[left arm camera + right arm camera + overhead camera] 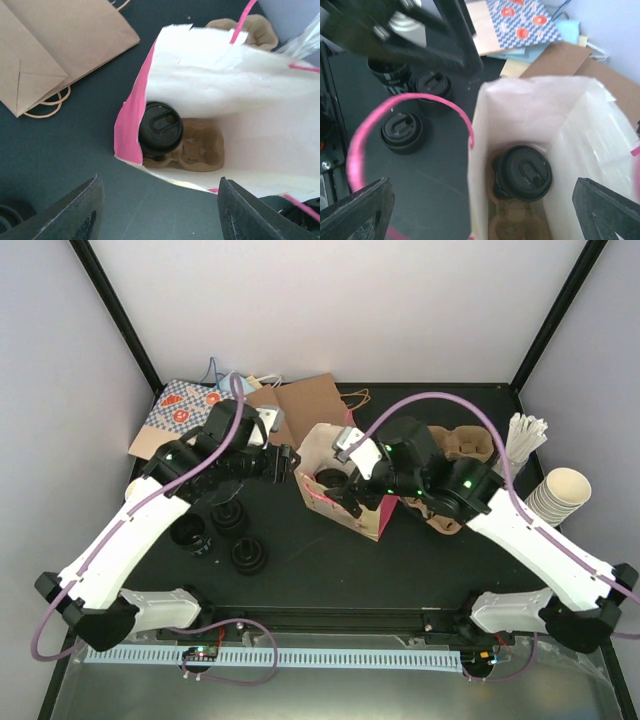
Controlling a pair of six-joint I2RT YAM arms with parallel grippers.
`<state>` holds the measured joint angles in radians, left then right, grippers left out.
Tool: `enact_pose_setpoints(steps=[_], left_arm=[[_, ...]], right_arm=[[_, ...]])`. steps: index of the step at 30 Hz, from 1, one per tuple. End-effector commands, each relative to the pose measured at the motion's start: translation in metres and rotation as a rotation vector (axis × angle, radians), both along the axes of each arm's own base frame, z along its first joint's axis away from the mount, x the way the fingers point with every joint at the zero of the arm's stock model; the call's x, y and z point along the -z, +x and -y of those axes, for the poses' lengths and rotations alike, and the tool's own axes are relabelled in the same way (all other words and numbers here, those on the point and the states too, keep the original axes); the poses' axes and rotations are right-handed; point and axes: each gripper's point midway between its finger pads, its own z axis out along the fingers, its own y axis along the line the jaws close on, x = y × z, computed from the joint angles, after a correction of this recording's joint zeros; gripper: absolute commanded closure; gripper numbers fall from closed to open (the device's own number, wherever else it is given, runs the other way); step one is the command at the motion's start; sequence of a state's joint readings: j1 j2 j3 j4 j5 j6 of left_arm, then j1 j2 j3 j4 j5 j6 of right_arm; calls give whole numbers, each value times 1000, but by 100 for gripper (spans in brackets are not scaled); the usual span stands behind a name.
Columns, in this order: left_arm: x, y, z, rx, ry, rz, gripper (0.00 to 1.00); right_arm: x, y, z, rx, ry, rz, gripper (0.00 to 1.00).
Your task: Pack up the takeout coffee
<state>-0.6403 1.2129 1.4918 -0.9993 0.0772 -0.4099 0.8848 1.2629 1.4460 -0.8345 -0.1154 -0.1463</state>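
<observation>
Near edge, left side: three black-topped table cups (248,555) stand upright, close together on the mat. The right wrist view shows sip-tab lids on two. The third looks ribbed and may be a lid stack; cannot tell.

They sit on the near-left of the left gripper (159,180), back toward that arm's base, with their axes vertical. The left arm is much the nearer. The right arm would have to cross the bag (225,90) to reach them. Judgement: the next pick falls to the left arm, coming down from above on a lid.

Left gripper: fingers spread, nothing between them, hovering just outside the bag's mouth on its left.
Right gripper (484,182): fingers spread as wide as they go, holding nothing, above the bag's near-right rim.

Mid-table: the bag stands open. Inside, the packed cup (160,129) sits lid up in one well of a carrier (202,147), against the pink wall. The well beside it is empty.

In the way: the pink handle (410,96) loops out over the mat toward the table cups, and the bag's walls lean inward. Judgement: a cup carried in could snag either of them.

Far side: flat brown bags (305,400), a patterned bag (180,408), spare carriers (468,445), wrapped sticks (527,435) and lidless stacked cups (560,495) are all well apart from the route.
</observation>
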Motion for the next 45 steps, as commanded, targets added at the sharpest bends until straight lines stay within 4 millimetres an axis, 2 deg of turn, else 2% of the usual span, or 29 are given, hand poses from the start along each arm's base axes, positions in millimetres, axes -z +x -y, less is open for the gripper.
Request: enact_pose_setpoints(steps=[1,4,9,12,18,21,27,32,34,36,37,41,45], left_arm=[[15,13,-4,-10,94,-7,35],[25,23,5,8,118,-24,35],[23,38,18,27,113,-14,35],[19,46,19,12,133,1,36],[0,56,17,-12,129,67,38],[0,60,19,-12,126,78,38],[27,75,35,35,188,-1,40],[53,83,49,79,239,-105,50],[61,90,44,45,287,-126,69],[61,95,35,-2,335,-128,90],[59,98,29,-22,357,-122,97],[49,103,6,-74,380,-112,98],[50,108,-20,-129,378,-139,98]], right_arm=[[-41,-5,10,45,147,47,0],[-62,-11,21,78,221,76,0],[-90,-19,46,151,341,124,0],[-96,-21,68,241,396,138,0],[-78,-19,113,450,458,139,0],[-61,-20,129,520,466,125,0],[-40,-27,156,606,500,123,0],[-22,-30,179,702,505,110,0],[-13,-31,184,727,502,98,0],[-1,-32,187,745,493,81,0],[5,-32,189,753,485,71,0],[27,-34,191,788,452,12,0],[46,-35,188,793,429,-30,0]])
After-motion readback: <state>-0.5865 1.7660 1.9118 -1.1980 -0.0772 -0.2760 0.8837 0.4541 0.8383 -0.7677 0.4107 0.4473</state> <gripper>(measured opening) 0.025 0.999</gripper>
